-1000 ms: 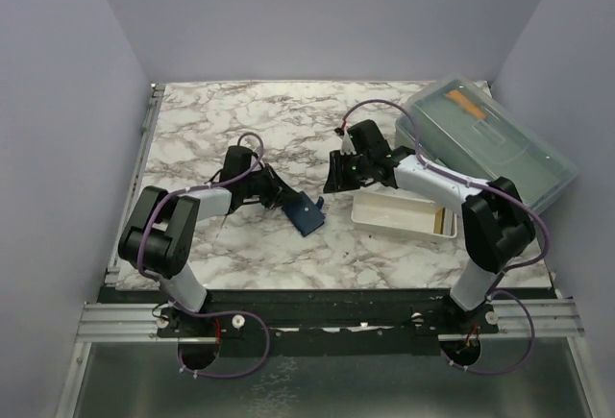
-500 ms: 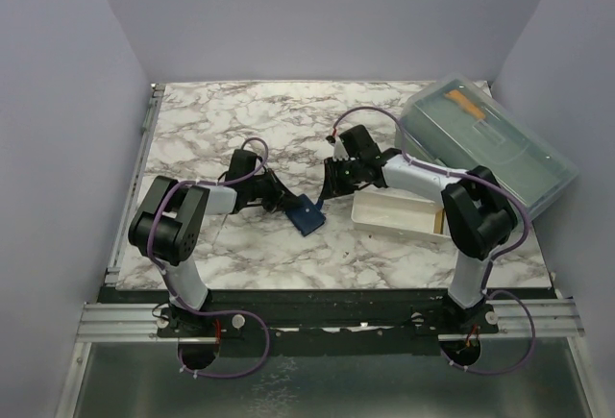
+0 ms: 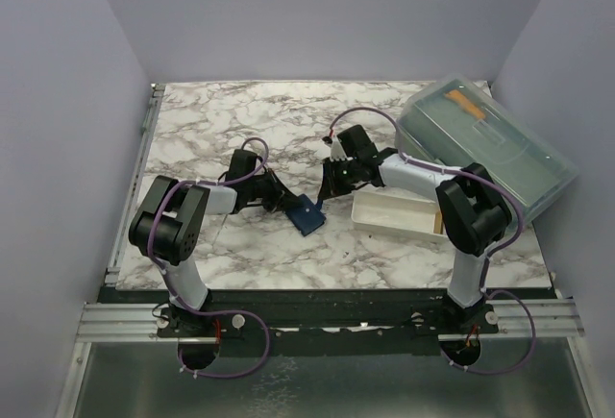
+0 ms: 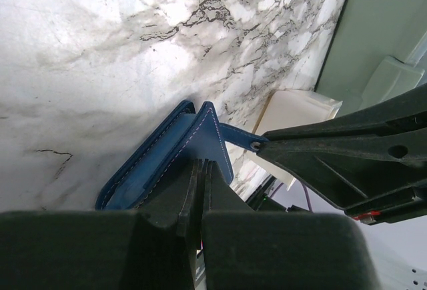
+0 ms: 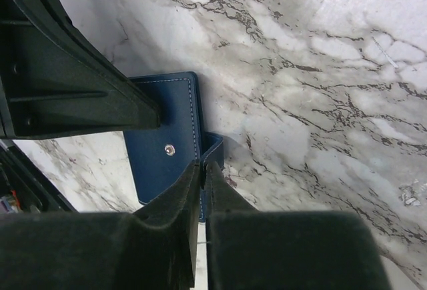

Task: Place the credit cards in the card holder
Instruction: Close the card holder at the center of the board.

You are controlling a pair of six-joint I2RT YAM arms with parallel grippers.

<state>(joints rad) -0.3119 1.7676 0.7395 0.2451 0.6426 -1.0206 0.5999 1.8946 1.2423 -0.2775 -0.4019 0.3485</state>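
The navy card holder [image 3: 307,214] lies partly open mid-table, one flap raised. My left gripper [image 3: 291,205] is shut and empty; in the left wrist view the fingertips [image 4: 201,163] press on the blue leather [image 4: 167,163]. My right gripper [image 3: 323,195] comes in from the right and its jaws [image 5: 203,165] stand nearly together on the holder's closing strap, beside the snap dot [image 5: 169,149]. A golden-tan credit card [image 3: 440,220] stands on edge at the right end of the white tray. No card is in either gripper.
The white tray [image 3: 389,217] sits just right of the card holder, close under the right arm. A large grey-green plastic box [image 3: 490,139] with an orange strip [image 3: 466,103] inside fills the back right corner. Lavender walls enclose three sides.
My right gripper has slid left to the card holder and its jaws have closed onto the strap. The left gripper stayed shut and came down onto the holder, with its arm shifting slightly early on.
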